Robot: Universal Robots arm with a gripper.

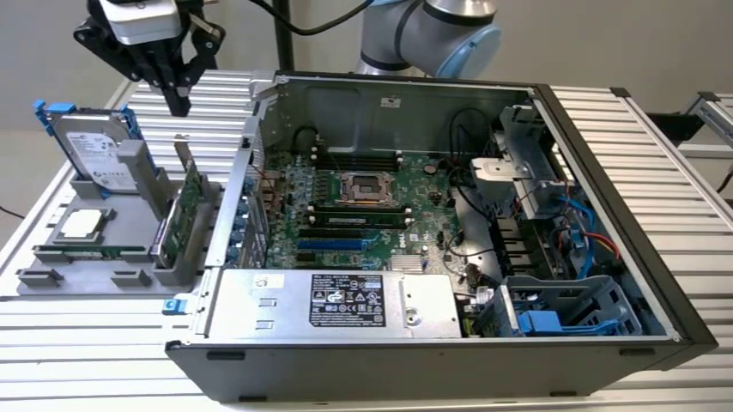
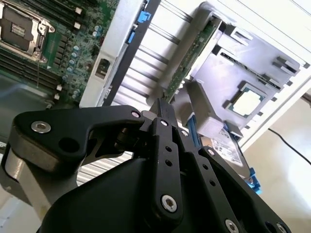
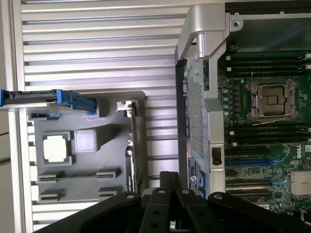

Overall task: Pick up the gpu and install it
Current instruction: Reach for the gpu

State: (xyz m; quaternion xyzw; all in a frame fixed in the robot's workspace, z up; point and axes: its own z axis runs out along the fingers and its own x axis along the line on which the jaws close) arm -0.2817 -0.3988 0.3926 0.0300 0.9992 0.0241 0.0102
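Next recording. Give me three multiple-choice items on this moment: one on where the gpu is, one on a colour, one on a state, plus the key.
1. Where is the gpu?
A. standing on edge in the gray holder beside the computer case
B. installed inside the case
C. held by the gripper

2. What colour is the frame on the hard drive?
A. red
B. blue
C. yellow

3. What does the gripper hold?
A. the gpu
B. the hard drive
C. nothing

Key: 1 A, the card stands upright in the holder's slot. 2 B, blue tabs show along the drive's edge. 3 C, the gripper hangs above the holder with its fingers together and bare.
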